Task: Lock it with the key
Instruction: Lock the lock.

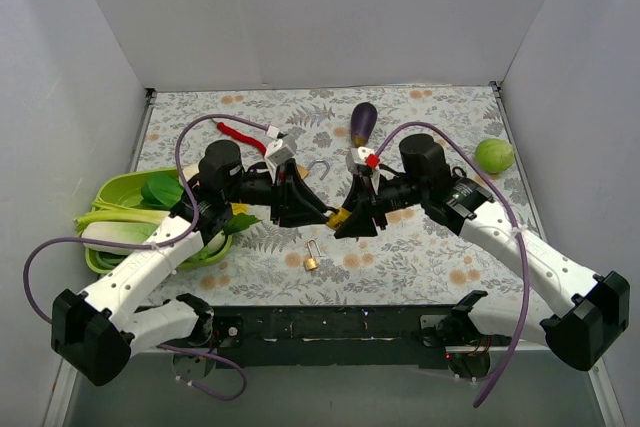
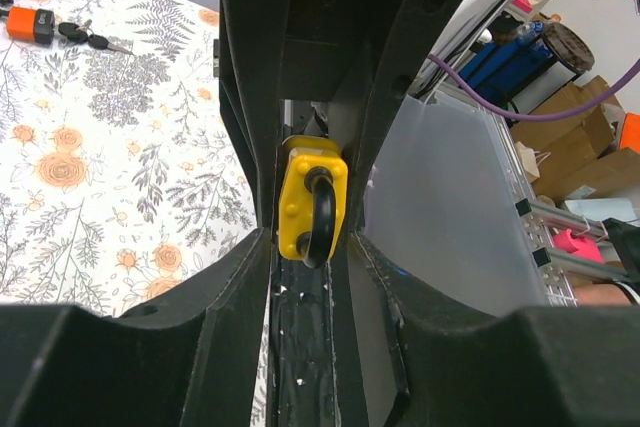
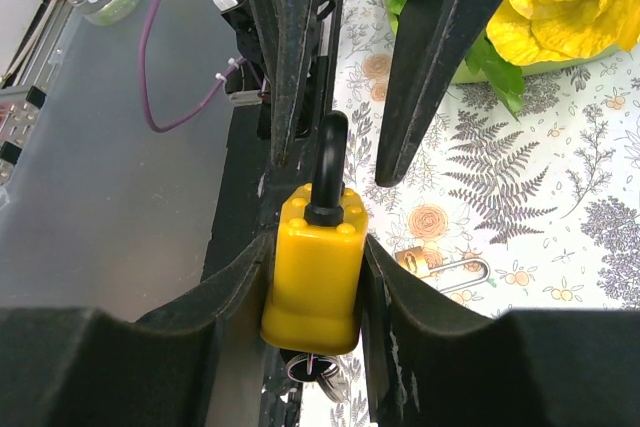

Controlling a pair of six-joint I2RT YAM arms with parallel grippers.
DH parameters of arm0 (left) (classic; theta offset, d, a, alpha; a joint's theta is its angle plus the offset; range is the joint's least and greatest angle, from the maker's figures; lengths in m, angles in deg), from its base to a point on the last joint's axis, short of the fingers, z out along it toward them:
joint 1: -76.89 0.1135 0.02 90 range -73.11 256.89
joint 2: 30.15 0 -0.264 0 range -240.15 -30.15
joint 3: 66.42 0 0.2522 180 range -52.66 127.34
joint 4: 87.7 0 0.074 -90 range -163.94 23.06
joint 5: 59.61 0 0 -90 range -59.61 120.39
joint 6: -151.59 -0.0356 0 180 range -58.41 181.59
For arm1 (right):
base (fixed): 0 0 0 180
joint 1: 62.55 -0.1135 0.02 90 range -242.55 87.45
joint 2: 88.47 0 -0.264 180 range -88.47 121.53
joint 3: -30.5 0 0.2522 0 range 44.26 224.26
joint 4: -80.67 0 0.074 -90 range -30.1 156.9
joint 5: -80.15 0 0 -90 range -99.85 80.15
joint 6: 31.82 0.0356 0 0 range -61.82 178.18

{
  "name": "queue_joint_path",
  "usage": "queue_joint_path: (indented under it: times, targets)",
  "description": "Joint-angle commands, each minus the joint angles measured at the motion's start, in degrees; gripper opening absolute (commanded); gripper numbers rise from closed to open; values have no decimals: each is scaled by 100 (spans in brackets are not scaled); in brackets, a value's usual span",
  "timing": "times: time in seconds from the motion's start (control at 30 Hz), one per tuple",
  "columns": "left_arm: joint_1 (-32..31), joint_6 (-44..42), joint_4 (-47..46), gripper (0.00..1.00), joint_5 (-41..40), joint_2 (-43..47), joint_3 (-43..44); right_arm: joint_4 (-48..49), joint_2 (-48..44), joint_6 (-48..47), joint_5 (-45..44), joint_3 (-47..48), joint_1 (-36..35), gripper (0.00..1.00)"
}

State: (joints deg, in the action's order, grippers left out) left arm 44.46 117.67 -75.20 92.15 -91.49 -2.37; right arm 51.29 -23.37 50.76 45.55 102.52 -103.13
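Nearest, along the front edge of the counter (image 1: 420,277), two arm bases are sitting side by side. Just beyond them one small brass padlock (image 1: 312,261) is lying alone on a strip of flowered cloth, with open room on both sides of it.

Over mid-counter the left arm (image 1: 150,267) and the right arm (image 1: 520,247) are meeting tip to tip. The right jaws are clamping the body of one yellow padlock (image 3: 312,272), holding it off the counter with its shackle pointing at the left jaws. The left jaws are standing partly open, straddling the shackle with a sliver of gap on each side. Something metallic is showing under the padlock's body; I cannot tell whether it is the key.

At the left edge one green tray (image 1: 115,184) is carrying greens. Farther back one orange-red padlock (image 2: 33,24) with keys (image 2: 85,37), one red chilli (image 1: 238,134), one aubergine (image 1: 363,122) and one green ball (image 1: 494,155) are lying well apart. White walls (image 1: 320,17) are closing in three sides.
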Motion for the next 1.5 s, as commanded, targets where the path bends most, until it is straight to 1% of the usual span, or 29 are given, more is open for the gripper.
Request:
queue_joint_path:
  times: [0.0, 0.23, 0.33, 0.37, 0.43, 0.47, 0.57, 0.6, 0.63, 0.67, 0.7, 0.77, 0.8, 0.87, 0.9, 0.93, 0.97, 1.03, 1.07, 1.13, 1.17, 1.33, 1.43, 1.47]
  targets:
    - [-1, 167, -357, 35, 65, -9, -18, 498, 3, 92, 252, 107, -29, 1]
    - [-53, 519, -639, 33, -76, -62, -106, 489, 20, 83, 270, 98, -47, 1]
    - [-88, 466, -657, 23, -120, -97, -98, 551, 38, 135, 279, 107, -47, 1]
    - [-89, 466, -657, 14, -85, -141, -89, 577, 38, 136, 279, 115, -47, 1]
    - [-124, 483, -657, 4, -59, -176, -80, 577, 55, 144, 270, 124, -47, 1]
    - [-124, 510, -648, 1, -50, -194, -71, 577, 55, 144, 270, 124, -38, 1]
    - [-124, 782, -735, 0, -120, -238, -80, 551, 55, 232, 244, 98, -47, 1]
    - [-115, 852, -823, 0, -120, -247, -71, 481, 55, 276, 183, 98, -38, 5]
    - [-115, 1009, -876, 0, -137, -255, -80, 428, 38, 294, 52, 107, -29, 17]
    - [-106, 1046, -902, 0, -155, -255, -89, 358, 29, 285, 24, 133, 23, 40]
    - [-54, 1063, -894, 0, -199, -264, -71, 279, 29, 285, -20, 168, 67, 53]
    - [34, 1159, -911, 0, -208, -264, -80, -19, 29, 285, -152, 221, 216, 70]
    - [156, 1204, -972, 0, -191, -273, -97, -133, 38, 276, -152, 247, 287, 74]
    - [271, 1431, -1104, 0, -77, -317, -80, -467, 46, 163, -99, 265, 497, 74]
    - [315, 1494, -1227, 0, -50, -343, -71, -564, 64, 110, -56, 256, 576, 72]
    - [377, 1555, -1263, 0, -32, -396, -36, -644, 90, 92, 75, 230, 656, 69]
    - [395, 1634, -1280, 0, -23, -422, -19, -723, 90, 92, 129, 221, 796, 63]
    - [439, 1705, -1403, 0, 29, -501, 25, -793, 152, 48, 321, 212, 928, 57]
    - [447, 1723, -1430, 0, 64, -519, 43, -811, 152, 39, 340, 212, 1016, 52]
    - [448, 1731, -1447, 0, 99, -572, 69, -777, 178, 39, 401, 203, 1060, 49]
    - [448, 1740, -1500, 0, 152, -581, 61, -681, 187, 56, 428, 186, 1078, 45]
    - [448, 1784, -1570, 0, 170, -625, 43, -460, 319, 302, 691, 194, 1113, 42]
    - [456, 1845, -1658, 0, 152, -625, 8, -416, 380, 399, 841, 168, 1113, 41]
    - [456, 1872, -1711, 0, 144, -633, -1, -425, 389, 408, 867, 142, 1113, 39]
